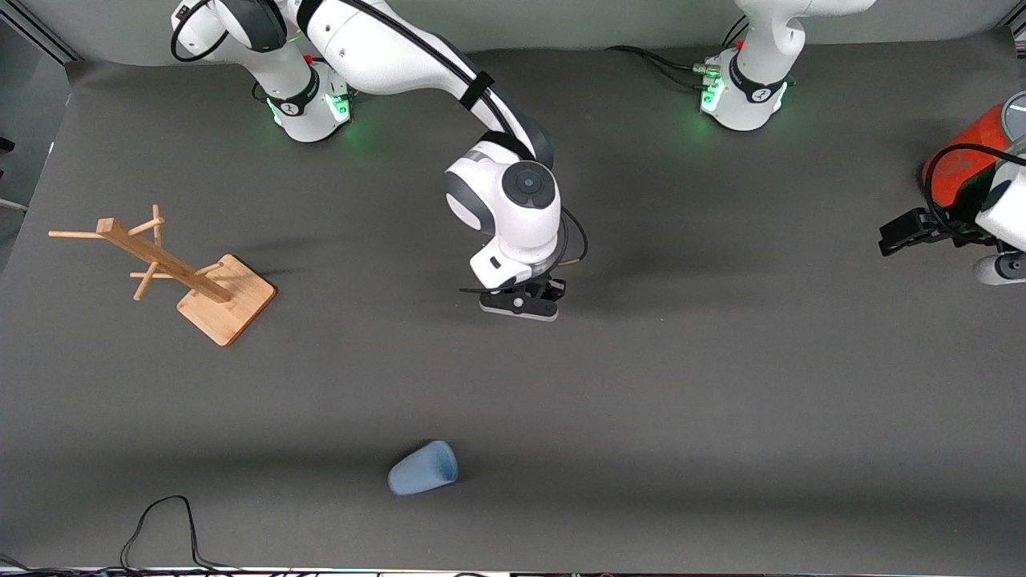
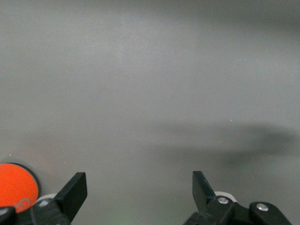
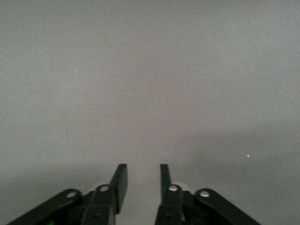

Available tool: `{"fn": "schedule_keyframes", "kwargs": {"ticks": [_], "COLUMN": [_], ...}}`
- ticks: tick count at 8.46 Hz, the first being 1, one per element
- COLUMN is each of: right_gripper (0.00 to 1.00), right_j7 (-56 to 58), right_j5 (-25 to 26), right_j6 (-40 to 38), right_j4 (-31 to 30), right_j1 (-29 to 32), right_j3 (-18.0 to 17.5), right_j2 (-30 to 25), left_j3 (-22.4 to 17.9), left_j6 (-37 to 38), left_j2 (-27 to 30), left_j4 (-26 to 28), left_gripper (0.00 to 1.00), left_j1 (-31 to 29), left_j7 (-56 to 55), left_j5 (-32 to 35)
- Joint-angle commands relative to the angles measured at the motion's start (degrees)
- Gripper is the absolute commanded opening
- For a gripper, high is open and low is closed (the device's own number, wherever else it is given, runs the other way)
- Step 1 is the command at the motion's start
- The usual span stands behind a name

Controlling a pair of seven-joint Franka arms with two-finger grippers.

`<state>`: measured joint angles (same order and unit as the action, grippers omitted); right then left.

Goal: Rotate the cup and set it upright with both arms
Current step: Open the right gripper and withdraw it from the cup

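The light-blue cup (image 1: 423,468) lies on its side on the dark grey table, near the front camera's edge, its rounded base toward the right arm's end. It shows in neither wrist view. My right gripper (image 1: 521,304) hangs low over the middle of the table, well away from the cup. In the right wrist view (image 3: 142,171) its fingers stand a narrow gap apart with nothing between them. My left gripper (image 1: 914,231) waits at the left arm's end of the table. In the left wrist view (image 2: 139,180) it is wide open and empty over bare table.
An orange canister (image 1: 958,164) stands beside the left gripper and shows in the left wrist view (image 2: 16,185). A wooden mug tree (image 1: 172,268) stands toward the right arm's end. A black cable (image 1: 160,529) loops at the table's front edge.
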<state>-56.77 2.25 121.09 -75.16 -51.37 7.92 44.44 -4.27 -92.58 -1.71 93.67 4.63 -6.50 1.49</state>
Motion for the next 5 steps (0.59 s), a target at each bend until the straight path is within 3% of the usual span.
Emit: {"fn": "schedule_keyframes", "kwargs": {"ticks": [1,2,5], "right_gripper": [0.59,1.00,1.00], "right_j7": [4.4,5.7,11.5], "right_j5": [0.7,0.7,0.6], "right_j6": [-3.6,-5.1,-8.7], "right_j4": [0.5,0.4,-2.4], "right_j1": [0.7,1.3,5.6], "right_j3": [0.5,0.5,0.6], "right_j2": [-1.3,-2.1,-6.7], "left_j3": [0.0,0.0,0.0], "left_j6": [1.3,1.3,1.4], "left_j2": [-0.4,-0.4,-0.4], "left_j4": [-0.6,-0.6,-0.6], "left_gripper": [1.00,1.00,1.00], "left_j1": [-0.1,-0.1,-0.1], "left_j7": [-0.7,-0.8,-0.8], "left_j5": [-0.1,-0.1,-0.1]}}
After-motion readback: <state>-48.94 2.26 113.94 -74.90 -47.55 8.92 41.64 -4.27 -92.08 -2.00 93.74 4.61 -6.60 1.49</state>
